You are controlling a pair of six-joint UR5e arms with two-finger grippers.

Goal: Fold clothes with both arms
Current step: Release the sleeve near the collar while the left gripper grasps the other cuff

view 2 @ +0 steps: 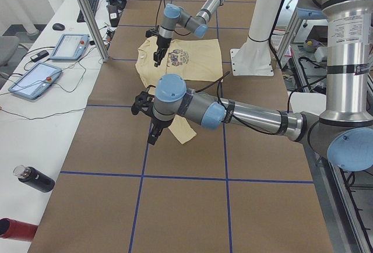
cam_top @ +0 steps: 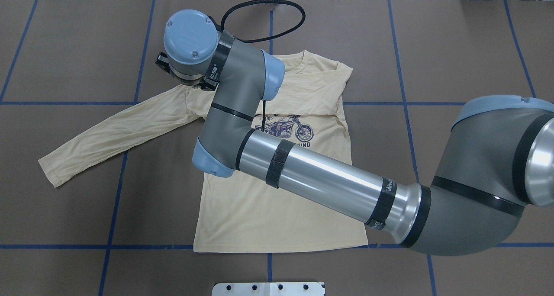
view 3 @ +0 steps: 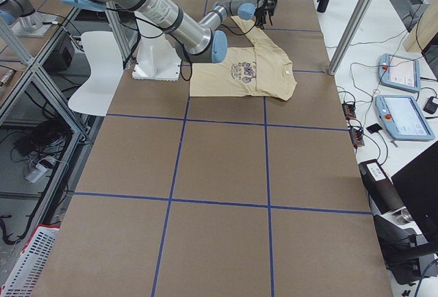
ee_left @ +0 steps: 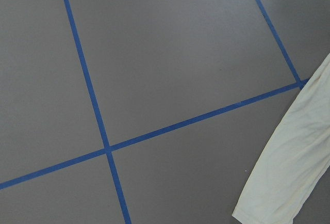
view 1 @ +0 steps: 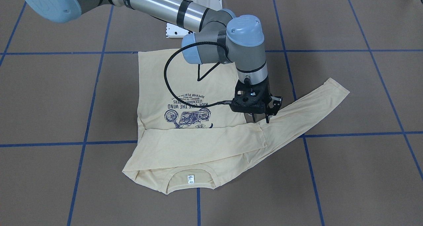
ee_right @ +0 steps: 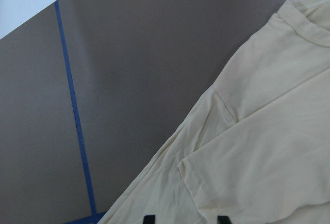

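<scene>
**1. Shirt position.** The shirt point(cam_top: 277, 209) lies flat on the tabletop point(cam_top: 454, 49), print point(cam_top: 288, 129) facing up. The hem is near the robot and the collar is on the far side, with the neck label point(view 1: 190, 179) showing. One sleeve point(view 1: 205, 141) is folded across the chest. The other sleeve point(cam_top: 117, 133) lies stretched out towards the robot's left, its cuff point(ee_left: 278, 193) resting well away from the blue tape lines point(ee_left: 103, 131).

**2. Tools.** The right arm point(cam_top: 329, 179) reaches across the shirt. The right tool point(view 1: 261, 120) stands close over the root of the stretched sleeve. Its fingertips point(ee_right: 148, 218) are spread and hold nothing. The left arm point(view 2: 256, 119) holds the left tool point(view 2: 152, 132) near the cuff. Whether that tool is spread or pressed together cannot be told.

**3. Hazards (judgement).**
- The fabric is thin. A shallow pinch at the shoulder seam may catch only the top layer, or it may slip out when the sleeve is lifted.
- A deep pinch may also catch the end of the folded sleeve, which lies close by, and pull that fold open.
- If only one tool lifts, the sleeve will drag across the tabletop and skew the shirt body.
- The cable point(view 1: 172, 84) loops above the print. A low sweep of the right arm could brush the cloth.

**4. Containers.** No container takes part in this task. Two closed bottles, one black point(view 2: 35, 179) and one red point(view 2: 14, 229), lie well apart from the shirt. Their contents cannot be seen.
</scene>
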